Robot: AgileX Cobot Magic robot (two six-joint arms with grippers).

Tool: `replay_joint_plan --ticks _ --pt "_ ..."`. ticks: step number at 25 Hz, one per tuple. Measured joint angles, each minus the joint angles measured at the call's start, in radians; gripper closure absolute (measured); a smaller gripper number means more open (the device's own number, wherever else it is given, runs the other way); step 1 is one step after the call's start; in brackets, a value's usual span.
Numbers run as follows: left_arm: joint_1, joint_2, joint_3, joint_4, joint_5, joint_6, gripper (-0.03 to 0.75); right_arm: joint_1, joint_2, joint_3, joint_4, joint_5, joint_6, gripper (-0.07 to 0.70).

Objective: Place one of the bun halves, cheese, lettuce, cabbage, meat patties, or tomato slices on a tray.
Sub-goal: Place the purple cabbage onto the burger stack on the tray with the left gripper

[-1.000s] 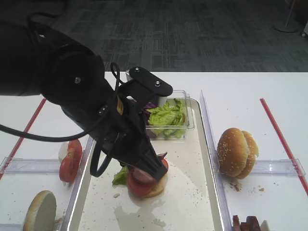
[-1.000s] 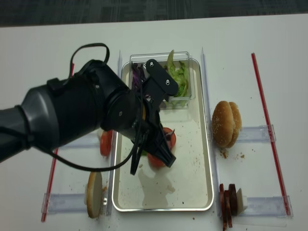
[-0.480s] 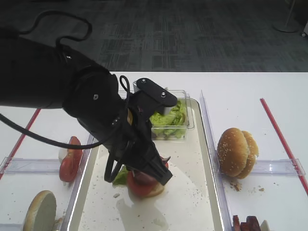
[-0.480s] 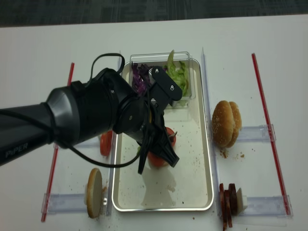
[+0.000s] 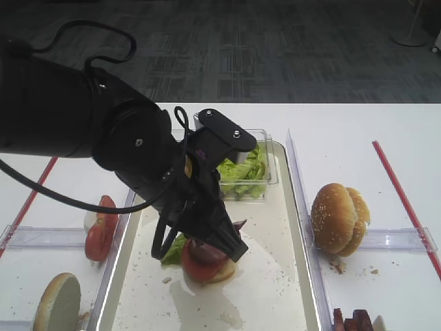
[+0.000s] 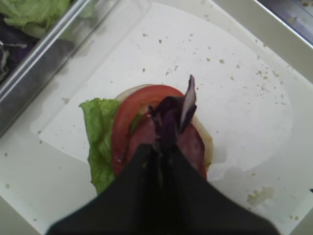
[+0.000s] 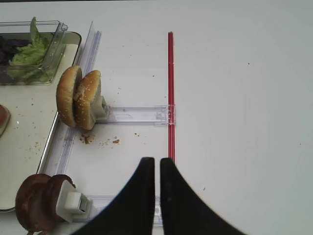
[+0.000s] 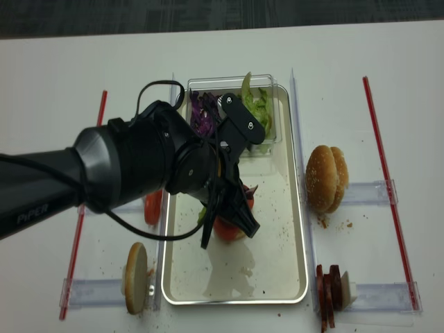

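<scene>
Left end effector [image 6: 161, 154] pinches cabbage [image 6: 172, 115], half hidden.

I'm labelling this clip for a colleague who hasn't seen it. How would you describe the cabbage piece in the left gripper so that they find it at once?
Start at the long metal tray in the middle of the table. On its floor sits a stack of bun, lettuce, tomato and meat. Just above it, the left gripper is shut on the cabbage: a dark purple crinkled shred, the only purple thing outside the clear tub.

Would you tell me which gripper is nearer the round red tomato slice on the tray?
Left. The left gripper is directly over the tomato slice; the right gripper hovers to the right of the tray.
</scene>
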Motion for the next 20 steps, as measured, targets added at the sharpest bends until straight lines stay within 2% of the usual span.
replay_joint_plan --ticks 20 --pt "0.0 0.058 0.0 0.013 -0.03 0.0 0.686 0.0 0.0 0.0 0.0 0.0 0.0 0.563"
